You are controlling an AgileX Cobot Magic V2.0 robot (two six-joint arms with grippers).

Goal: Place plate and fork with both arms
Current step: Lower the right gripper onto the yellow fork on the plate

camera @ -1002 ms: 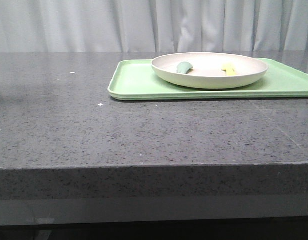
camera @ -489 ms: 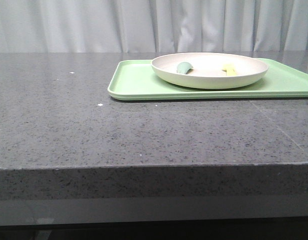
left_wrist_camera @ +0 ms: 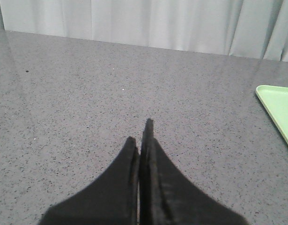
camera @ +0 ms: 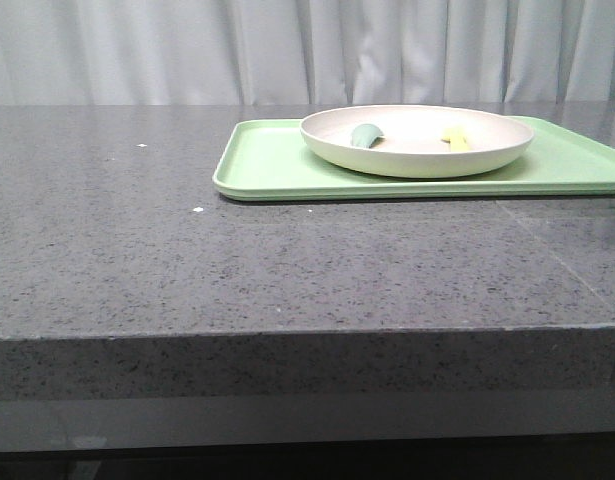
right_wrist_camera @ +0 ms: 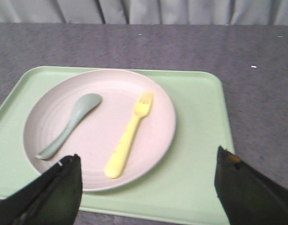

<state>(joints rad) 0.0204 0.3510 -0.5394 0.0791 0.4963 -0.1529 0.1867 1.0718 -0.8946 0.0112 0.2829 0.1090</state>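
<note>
left hand (left_wrist_camera: 141,136): matte black, tapered | right hand (right_wrist_camera: 148,183): black, wedge-shaped

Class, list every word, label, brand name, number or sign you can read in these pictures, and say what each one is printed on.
None: no readable text, number or sign in any view.
The plate, fork, green spoon, tray and table are all plain and unmarked.

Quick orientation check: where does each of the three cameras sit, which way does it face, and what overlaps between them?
Front view: low at the table's near edge, facing forward at the tray and plate; no arm shows.
Left wrist view: above bare table, tray corner at one edge; left gripper shut.
Right wrist view: above the plate, looking down on fork and spoon; right gripper open.
Shared: the tray shows in all three.
</note>
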